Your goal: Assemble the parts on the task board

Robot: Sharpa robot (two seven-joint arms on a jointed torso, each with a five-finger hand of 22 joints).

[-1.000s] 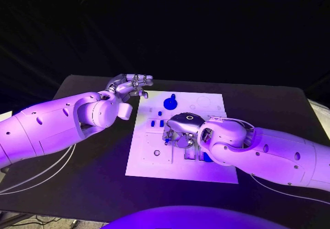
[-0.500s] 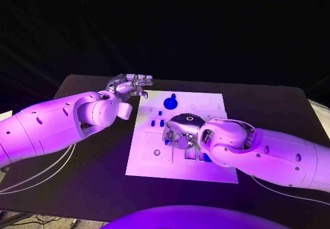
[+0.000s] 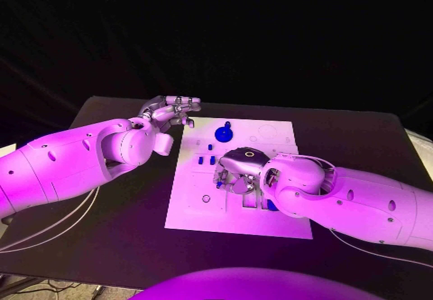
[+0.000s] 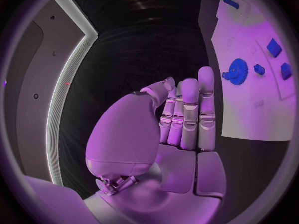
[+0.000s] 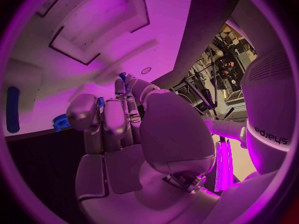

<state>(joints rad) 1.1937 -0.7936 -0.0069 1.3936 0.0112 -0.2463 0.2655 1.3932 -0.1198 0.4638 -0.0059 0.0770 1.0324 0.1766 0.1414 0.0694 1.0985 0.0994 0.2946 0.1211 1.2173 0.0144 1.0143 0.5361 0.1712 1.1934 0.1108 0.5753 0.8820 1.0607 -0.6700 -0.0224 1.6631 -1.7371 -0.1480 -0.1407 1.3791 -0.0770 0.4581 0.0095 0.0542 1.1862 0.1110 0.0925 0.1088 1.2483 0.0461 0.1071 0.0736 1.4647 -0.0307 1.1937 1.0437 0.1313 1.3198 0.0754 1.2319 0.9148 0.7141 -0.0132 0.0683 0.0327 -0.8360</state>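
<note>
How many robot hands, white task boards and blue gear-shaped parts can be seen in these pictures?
robot hands: 2 (left robot hand, right robot hand)
task board: 1
blue gear: 1
Total: 4

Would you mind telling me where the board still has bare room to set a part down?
The task board is bare along its near edge and at its far right corner, beyond the blue gear. Its middle is crowded under the right hand.
</note>
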